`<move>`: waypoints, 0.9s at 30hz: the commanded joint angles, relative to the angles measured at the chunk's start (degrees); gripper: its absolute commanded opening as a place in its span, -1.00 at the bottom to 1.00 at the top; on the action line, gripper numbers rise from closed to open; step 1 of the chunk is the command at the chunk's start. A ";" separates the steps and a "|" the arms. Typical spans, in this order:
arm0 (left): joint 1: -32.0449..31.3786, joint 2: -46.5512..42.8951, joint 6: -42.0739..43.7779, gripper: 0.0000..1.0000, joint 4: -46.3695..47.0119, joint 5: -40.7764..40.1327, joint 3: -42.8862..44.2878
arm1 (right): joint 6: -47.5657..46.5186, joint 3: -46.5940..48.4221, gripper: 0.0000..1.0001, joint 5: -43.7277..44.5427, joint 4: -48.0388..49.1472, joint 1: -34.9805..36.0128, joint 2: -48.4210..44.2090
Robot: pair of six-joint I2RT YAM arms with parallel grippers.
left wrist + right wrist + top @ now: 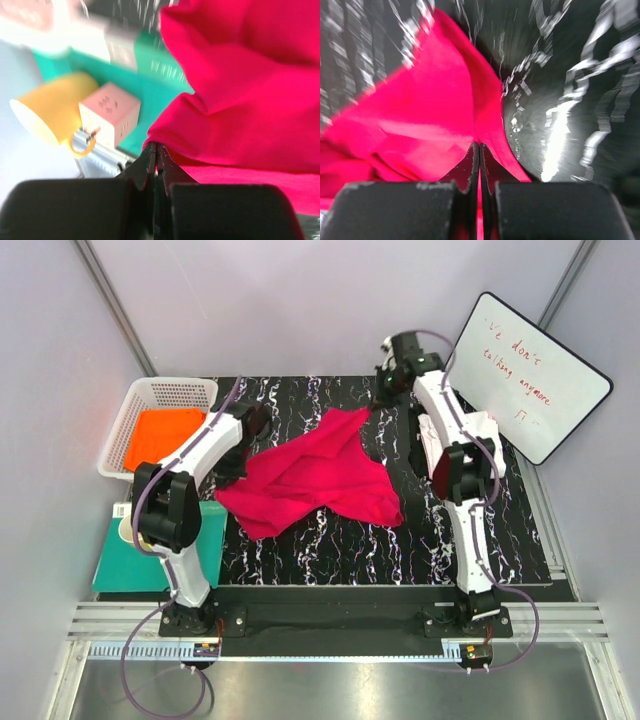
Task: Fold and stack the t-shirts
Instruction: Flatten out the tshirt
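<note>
Early going by the look of it — the soft crimson-pink t-shirt (310,480) lies crumpled, left gripper (156,150) and right gripper (479,150) each clamped on its edge, the bright orange t-shirt (160,437) apart in a white plastic basket (175,390)

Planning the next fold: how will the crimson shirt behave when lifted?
Probably floppy: the crimson shirt lies in rumpled folds, so it should sag between the left claw and right claw. Likely light, since mere fingertip pinches seem to hold its edges.
</note>
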 commanded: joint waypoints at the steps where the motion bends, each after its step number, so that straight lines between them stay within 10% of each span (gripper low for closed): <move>1: 0.20 4.33 1.86 -1.00 0.35 -1.99 11.48 | 1.34 3.88 -1.00 5.48 0.36 -4.60 -11.17; 8: 0.20 9.44 3.44 -1.00 0.35 -1.81 22.48 | -0.41 -5.87 -1.00 11.71 0.45 -8.04 -22.60; 21: 3.27 11.98 -0.33 -0.99 5.19 -7.42 7.80 | -0.15 -29.42 -1.00 17.17 5.01 -8.30 -36.06; 27: 5.39 14.53 -0.87 -0.78 3.51 -14.99 23.07 | 0.90 -32.60 -1.00 13.57 6.60 -8.39 -37.20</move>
